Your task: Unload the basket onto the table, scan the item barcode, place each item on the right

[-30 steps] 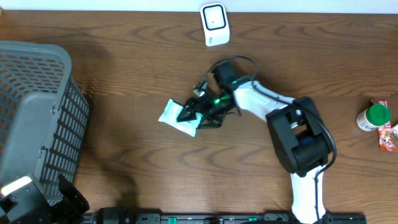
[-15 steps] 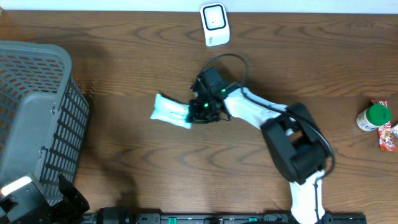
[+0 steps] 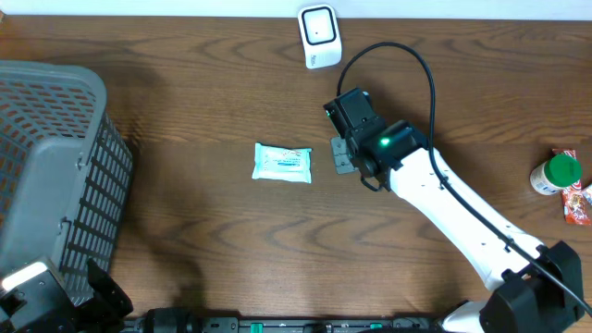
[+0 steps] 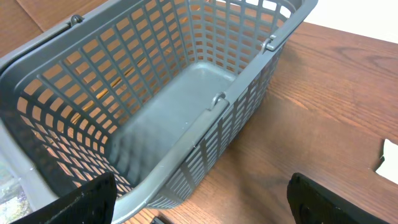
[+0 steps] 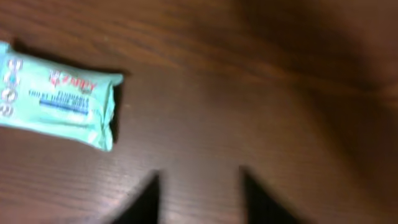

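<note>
View: right wrist
Right tool (image 5: 198, 202): two dark, blurred fingers (image 5: 144, 200) rose from the bottom edge. They stood apart with only bare wood between them, and the tool held nothing.
Wipes packet (image 5: 59, 102): pale green, it lay flat on the surface (image 5: 280, 93) at the upper left of the frame. Its left end was cut off by the edge, and it lay clear of both fingers.

View: left wrist
Left tool (image 4: 202, 208): one dark finger sat in each lower corner, the two spread wide and gripping nothing.
Basket (image 4: 205, 118): a grey plastic lattice, it filled the left and middle of the frame and stood on the wood beyond the fingers.
White scrap (image 4: 390, 163): it was cut off by the right edge, and what it was could not be told.

View: overhead
Right arm (image 3: 462, 222): white, it ran from the lower right up to the centre. Its tool end sat just right of the packet, apart from it.
Packet's place: just left of centre, lying flat with its long side across the frame, between the basket and the right tool.
Scanner (image 3: 320, 35): white, it stood at top centre, well apart from the packet.
Left arm (image 3: 37, 291): it sat in the lower left corner, below the basket.
Green-capped bottle (image 3: 558, 173): it stood at the right edge, just beside the red packets (image 3: 576, 202).
</note>
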Robot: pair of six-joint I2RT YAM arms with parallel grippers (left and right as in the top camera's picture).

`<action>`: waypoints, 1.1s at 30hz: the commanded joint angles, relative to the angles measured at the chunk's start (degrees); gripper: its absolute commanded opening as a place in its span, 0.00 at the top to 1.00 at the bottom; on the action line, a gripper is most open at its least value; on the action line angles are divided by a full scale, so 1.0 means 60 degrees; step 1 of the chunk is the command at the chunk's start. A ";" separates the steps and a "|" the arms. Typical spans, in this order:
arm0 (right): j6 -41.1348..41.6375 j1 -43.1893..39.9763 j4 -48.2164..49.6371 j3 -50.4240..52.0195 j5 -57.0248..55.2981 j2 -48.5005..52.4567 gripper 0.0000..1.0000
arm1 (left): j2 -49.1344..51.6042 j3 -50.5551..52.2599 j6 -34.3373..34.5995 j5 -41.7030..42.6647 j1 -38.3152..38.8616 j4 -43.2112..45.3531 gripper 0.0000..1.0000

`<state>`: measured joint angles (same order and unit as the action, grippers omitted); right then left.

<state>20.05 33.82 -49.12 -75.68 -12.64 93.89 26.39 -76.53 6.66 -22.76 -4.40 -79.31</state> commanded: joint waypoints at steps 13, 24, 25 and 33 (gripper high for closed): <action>0.0721 0.0601 0.3027 0.0204 0.3697 0.3275 0.01 | -0.0066 -0.0029 0.0015 -0.0025 -0.0033 0.0000 0.12; 0.0656 0.0506 0.3246 0.0204 0.3701 0.4940 0.02 | -0.0066 -0.0029 0.0018 -0.0025 -0.0033 0.0000 0.12; 0.0561 0.0506 0.3093 0.0204 0.3701 0.5045 0.06 | -0.0066 -0.0029 0.0018 -0.0025 -0.0033 0.0000 0.12; 0.0127 0.0426 0.2925 0.0160 0.3042 0.5173 0.99 | -0.0066 -0.0029 0.0018 -0.0025 -0.0033 0.0000 0.12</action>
<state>22.06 36.49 -30.61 -77.93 9.85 118.61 26.39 -76.53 6.66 -22.76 -4.40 -79.31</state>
